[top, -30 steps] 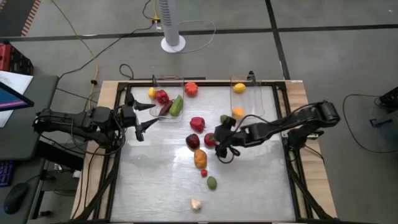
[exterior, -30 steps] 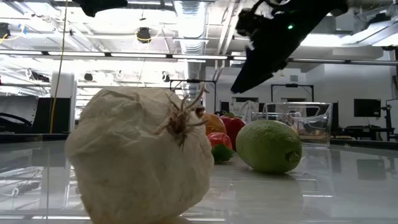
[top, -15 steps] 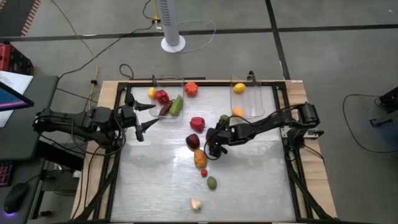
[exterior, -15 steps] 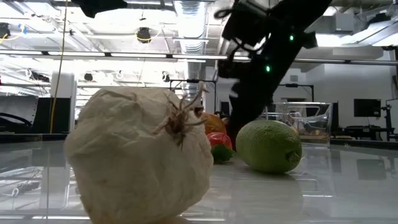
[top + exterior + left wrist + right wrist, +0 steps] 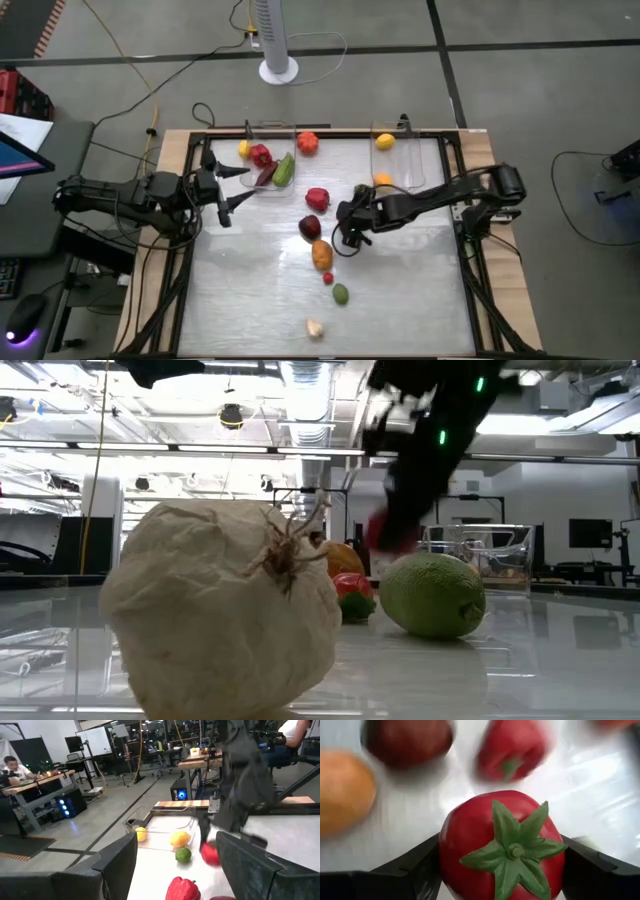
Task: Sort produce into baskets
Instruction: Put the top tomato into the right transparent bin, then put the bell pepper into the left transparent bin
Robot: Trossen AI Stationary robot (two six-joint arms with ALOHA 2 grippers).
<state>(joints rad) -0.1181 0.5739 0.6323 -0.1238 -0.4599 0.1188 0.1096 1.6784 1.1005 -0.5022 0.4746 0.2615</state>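
Observation:
My right gripper (image 5: 347, 230) is over the table's middle, shut on a red toy tomato with a green calyx (image 5: 502, 847). The tomato also shows blurred in the low view (image 5: 385, 535) and in the left wrist view (image 5: 210, 854). My left gripper (image 5: 238, 186) waits open and empty beside the left clear basket (image 5: 250, 130), which holds several pieces. The right clear basket (image 5: 420, 160) holds a yellow lemon (image 5: 384, 141) and an orange piece (image 5: 383, 180). More produce lies loose on the table. My right gripper pinches the tomato's two opposite sides (image 5: 445, 855) between its two fingers, one finger (image 5: 410, 872) on each side. The fingers come from above, pointing down, and the calyx faces up toward the wrist. The tomato is lifted clear of the table.
Loose on the table: a red pepper (image 5: 317, 198), a dark maroon piece (image 5: 310, 227), an orange piece (image 5: 321, 254), a small red piece (image 5: 327, 278), a green lime (image 5: 340, 293), a whitish garlic (image 5: 315, 327), another green piece (image 5: 360, 190). An orange-red piece (image 5: 307, 142) lies between the baskets.
My right gripper has gone down to the red tomato on the table, taken hold of it and gone up again. The tomato, which lay on the table, is now lifted clear.

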